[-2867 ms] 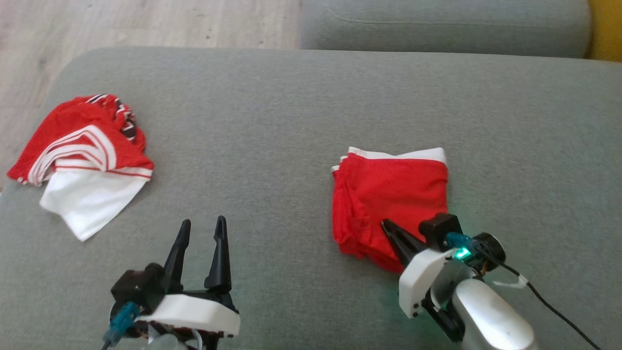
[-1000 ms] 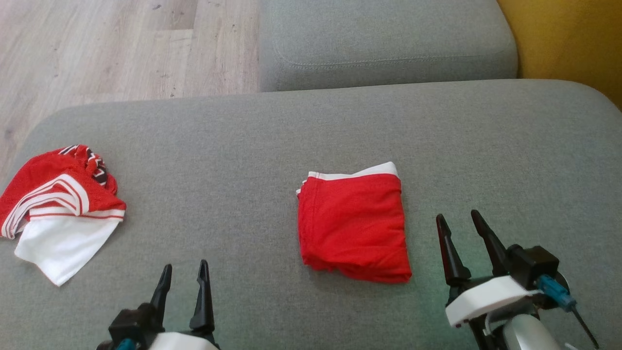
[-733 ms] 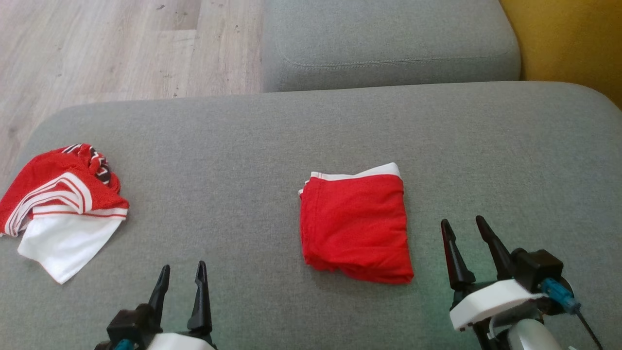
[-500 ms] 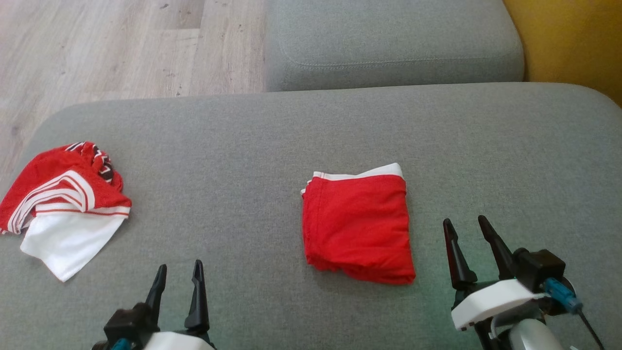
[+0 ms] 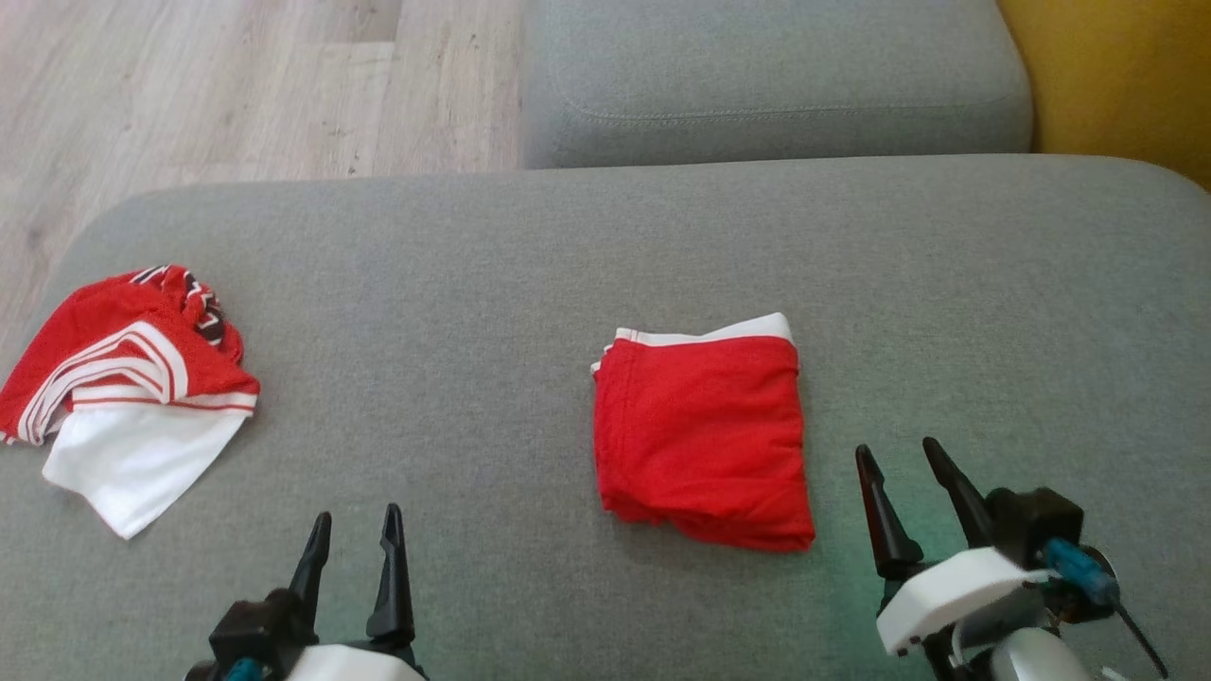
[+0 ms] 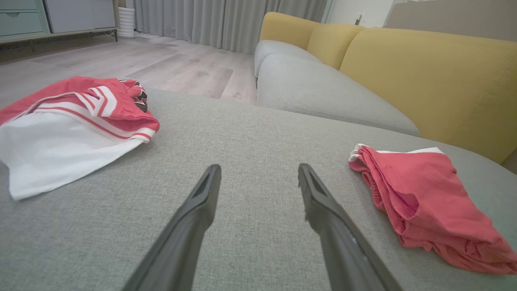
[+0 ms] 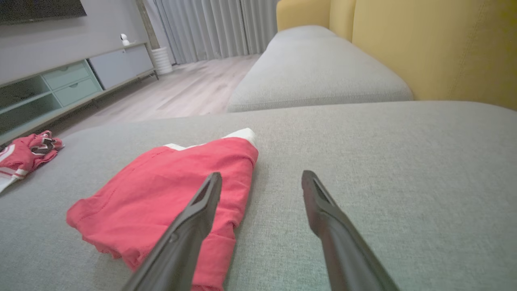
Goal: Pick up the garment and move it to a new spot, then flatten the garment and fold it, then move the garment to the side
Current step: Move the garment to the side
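A folded red garment (image 5: 702, 435) with a white edge along its far side lies flat on the grey sofa cushion (image 5: 473, 274), a little right of centre. It also shows in the left wrist view (image 6: 420, 194) and the right wrist view (image 7: 169, 190). My right gripper (image 5: 895, 446) hovers open just right of it, apart from the cloth, nothing between its fingers (image 7: 327, 210). My left gripper (image 5: 358, 515) is open too, over bare cushion at the near left, fingers (image 6: 194, 210) empty.
A second, crumpled red and white garment (image 5: 142, 378) lies at the cushion's left edge. Beyond are another grey cushion (image 5: 776, 85), wooden floor (image 5: 189, 85) and a yellow backrest (image 5: 1116, 76). Bare cushion stretches to the right.
About three seconds ago my right gripper was at the folded garment's near edge; it now stands open to its right. In the last second only the view shifts slightly.
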Robot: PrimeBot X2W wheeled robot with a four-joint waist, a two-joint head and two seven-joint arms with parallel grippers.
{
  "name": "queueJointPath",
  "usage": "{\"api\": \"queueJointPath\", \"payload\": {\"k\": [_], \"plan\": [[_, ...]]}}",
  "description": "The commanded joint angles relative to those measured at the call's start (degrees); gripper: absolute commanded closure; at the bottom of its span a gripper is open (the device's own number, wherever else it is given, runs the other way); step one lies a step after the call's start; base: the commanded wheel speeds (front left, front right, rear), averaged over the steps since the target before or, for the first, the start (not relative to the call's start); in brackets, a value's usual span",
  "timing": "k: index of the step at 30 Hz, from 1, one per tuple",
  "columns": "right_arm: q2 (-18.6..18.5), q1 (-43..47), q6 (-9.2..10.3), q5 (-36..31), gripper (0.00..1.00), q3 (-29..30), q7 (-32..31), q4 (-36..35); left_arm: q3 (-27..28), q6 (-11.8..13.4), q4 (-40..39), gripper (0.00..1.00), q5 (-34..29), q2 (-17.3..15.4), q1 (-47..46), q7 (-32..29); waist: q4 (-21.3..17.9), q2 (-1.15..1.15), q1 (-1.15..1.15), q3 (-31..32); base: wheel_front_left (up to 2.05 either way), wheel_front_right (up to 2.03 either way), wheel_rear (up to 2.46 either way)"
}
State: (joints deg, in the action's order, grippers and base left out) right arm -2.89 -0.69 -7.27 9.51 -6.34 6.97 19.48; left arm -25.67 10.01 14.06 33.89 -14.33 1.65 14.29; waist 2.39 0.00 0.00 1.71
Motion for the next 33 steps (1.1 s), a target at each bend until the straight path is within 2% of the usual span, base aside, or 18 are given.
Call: {"api": "queueJointPath", "payload": {"k": [1,10,17,22,27,28,29,30,31,33], "plan": [[0.02,-2.81,-0.22,-0.28,0.00,-1.03,-0.17,-1.58,2.59,-0.07,-1.66,0.00,-0.82,-0.34,-1.73,0.71,0.15,0.00,0.00,-0.15,0.00,0.00,0.00],[0.02,-10.64,-0.22,-3.07,0.00,0.86,-12.78,-0.17,2.08,-0.56,-1.45,0.00,-1.19,0.57,-2.97,0.71,3.75,0.00,0.00,-1.86,0.00,0.00,0.00],[0.02,-16.11,-0.22,-3.65,0.00,3.16,-24.13,5.34,2.18,-1.14,-1.17,0.00,-1.62,1.91,-4.18,0.71,8.52,0.00,0.00,-4.75,0.00,0.00,0.00],[0.02,-18.66,-0.22,-3.91,0.00,5.24,-28.02,9.63,2.42,-1.81,-0.53,0.00,-2.21,2.92,-4.68,0.71,11.51,0.00,0.00,-6.71,0.00,0.00,0.00],[0.02,-20.09,-0.22,-2.21,0.00,6.20,-30.30,13.34,3.05,-2.53,-0.06,0.00,-2.97,3.61,-4.83,0.71,12.87,0.00,0.00,-7.62,0.00,0.00,0.00],[0.02,-20.31,-0.22,-1.65,0.19,6.33,-30.61,13.88,3.20,-2.64,0.00,0.00,-3.12,3.72,-4.84,0.71,12.94,0.00,0.00,-7.72,0.00,0.00,0.00],[0.02,-20.53,-0.22,-1.13,0.54,6.45,-30.74,14.34,3.36,-2.73,0.06,0.00,-3.26,3.82,-4.83,0.71,12.93,0.00,0.00,-7.81,0.00,0.00,0.00],[0.02,-20.77,-0.22,-0.65,0.69,6.51,-30.72,14.72,3.53,-2.83,0.11,0.00,-3.42,3.90,-4.80,0.71,12.81,0.00,0.00,-7.88,0.00,0.00,0.00],[0.02,-21.05,-0.22,-0.29,1.00,6.54,-30.48,14.92,3.63,-2.93,0.13,0.00,-3.58,3.97,-4.78,0.71,12.54,0.00,0.00,-7.95,0.00,0.00,0.00],[-0.07,-21.86,-0.22,-0.05,1.00,6.46,-29.89,15.20,3.74,-3.30,0.05,0.00,-4.08,4.15,-4.81,0.71,11.13,0.00,0.00,-8.24,0.00,0.00,0.00]]}}
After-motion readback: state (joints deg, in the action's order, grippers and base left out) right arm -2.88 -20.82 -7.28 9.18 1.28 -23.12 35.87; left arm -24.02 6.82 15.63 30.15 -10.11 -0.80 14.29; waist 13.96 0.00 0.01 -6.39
